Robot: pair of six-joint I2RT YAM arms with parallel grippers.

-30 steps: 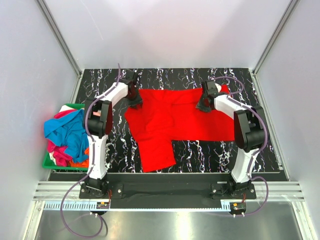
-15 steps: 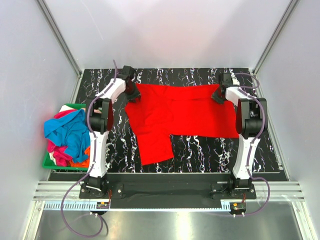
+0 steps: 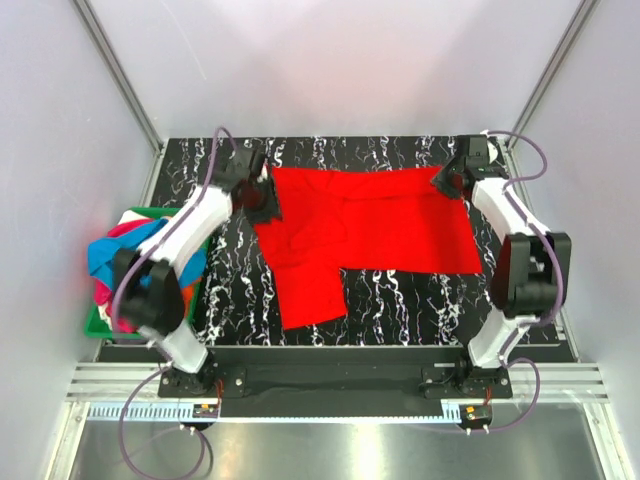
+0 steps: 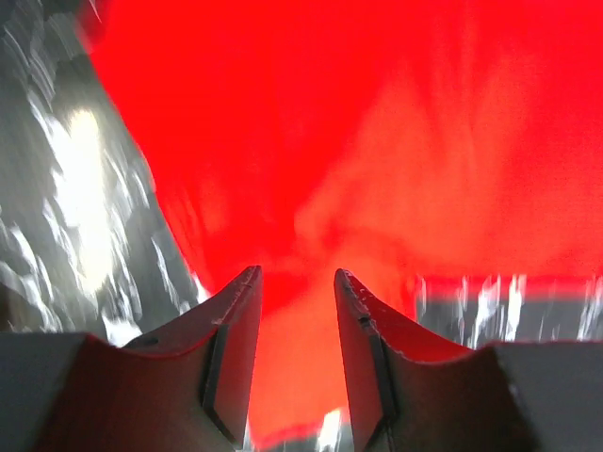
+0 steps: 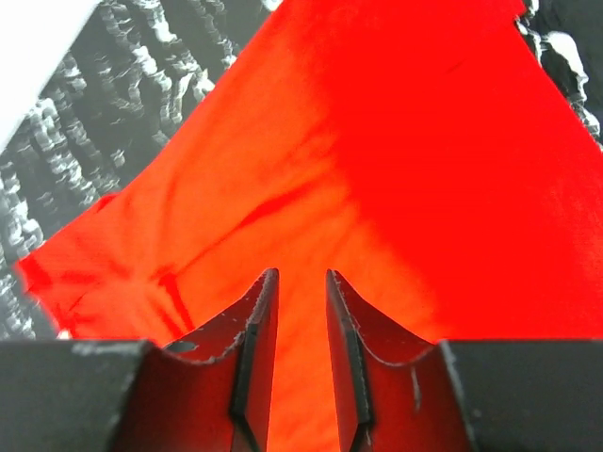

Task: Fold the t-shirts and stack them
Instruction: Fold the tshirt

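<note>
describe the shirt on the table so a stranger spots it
On the black marbled table, between the left gripper and right gripper, lies the red t-shirt. It alone is spread out; the other shirts, blue, pink and orange, sit heaped in a green basket at the table's left.

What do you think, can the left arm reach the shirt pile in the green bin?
Probably yes: the shirt pile lies right beside the left arm, nothing between, though its pincer is at the red shirt.
</note>
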